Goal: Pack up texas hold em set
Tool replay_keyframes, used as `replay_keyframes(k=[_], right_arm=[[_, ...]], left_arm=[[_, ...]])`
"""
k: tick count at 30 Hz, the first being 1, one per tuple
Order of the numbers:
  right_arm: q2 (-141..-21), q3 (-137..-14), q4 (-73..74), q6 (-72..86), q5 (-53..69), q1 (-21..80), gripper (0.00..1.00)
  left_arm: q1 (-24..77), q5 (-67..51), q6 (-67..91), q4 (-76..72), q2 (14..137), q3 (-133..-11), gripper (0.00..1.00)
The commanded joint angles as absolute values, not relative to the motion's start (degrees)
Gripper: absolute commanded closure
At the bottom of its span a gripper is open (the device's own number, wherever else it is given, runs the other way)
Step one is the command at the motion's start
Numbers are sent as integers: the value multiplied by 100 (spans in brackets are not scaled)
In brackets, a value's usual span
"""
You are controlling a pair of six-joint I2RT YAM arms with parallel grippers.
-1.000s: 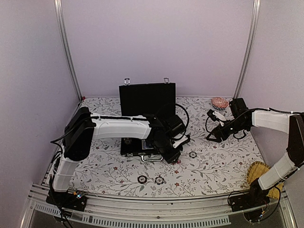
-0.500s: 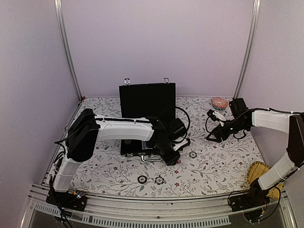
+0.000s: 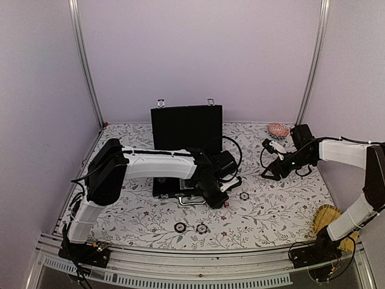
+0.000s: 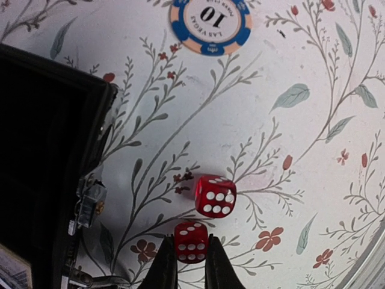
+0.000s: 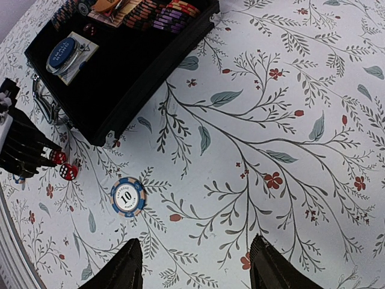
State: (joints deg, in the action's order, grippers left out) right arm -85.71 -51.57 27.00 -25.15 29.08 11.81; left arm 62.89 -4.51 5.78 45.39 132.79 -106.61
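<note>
Between the earlier view and this one, the left arm's shoulder housing had swung slightly rightward. The left hand (image 4: pixel 191 248) had settled by the front right corner of the open briefcase (image 3: pixel 171 188), while the right arm had not shifted. The left fingertips (image 4: pixel 165 265) were closed on the held red die (image 4: pixel 191 239), pressing two opposite faces while it sat on the counter (image 4: pixel 313 120). A second die (image 4: pixel 215 195) lay just beside it, apart from the fingers. The blue chip (image 4: pixel 210 24) marked 10 lay farther off, and the case wall (image 4: pixel 48 150) stood near on the other side. The right hand (image 5: pixel 195 265) hovered with its fingers spread wide and nothing between them.

Handling note: the die appeared to be hard, glossy plastic with rounded corners and white pips. It would likely slip if gripped on an edge, so flat faces should stay square to the pads. A straight lift would spare the neighbouring die, and the case rim should be cleared before moving over the black lining. A low release would limit bouncing. The counter's floral covering looked smooth and matte, and the case had metal corner fittings.
</note>
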Motion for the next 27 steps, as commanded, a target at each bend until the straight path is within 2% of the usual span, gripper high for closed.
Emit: replay_keyframes(k=[1, 7, 14, 27], right_arm=[[-8631, -5253, 2760, -2566, 2914, 1168, 38], [-8674, -5260, 2762, -2566, 2935, 1169, 38], [-8694, -5259, 2760, -2558, 2926, 1169, 38], [-8692, -5258, 2769, -2558, 2926, 1169, 38]], left_arm=[[6389, -452, 520, 4910, 13084, -10979, 89], [6292, -17, 489, 5235, 12537, -11075, 88], [5655, 644, 1332, 5308, 12237, -11122, 87], [4740, 797, 2144, 4919, 12525, -10901, 86]])
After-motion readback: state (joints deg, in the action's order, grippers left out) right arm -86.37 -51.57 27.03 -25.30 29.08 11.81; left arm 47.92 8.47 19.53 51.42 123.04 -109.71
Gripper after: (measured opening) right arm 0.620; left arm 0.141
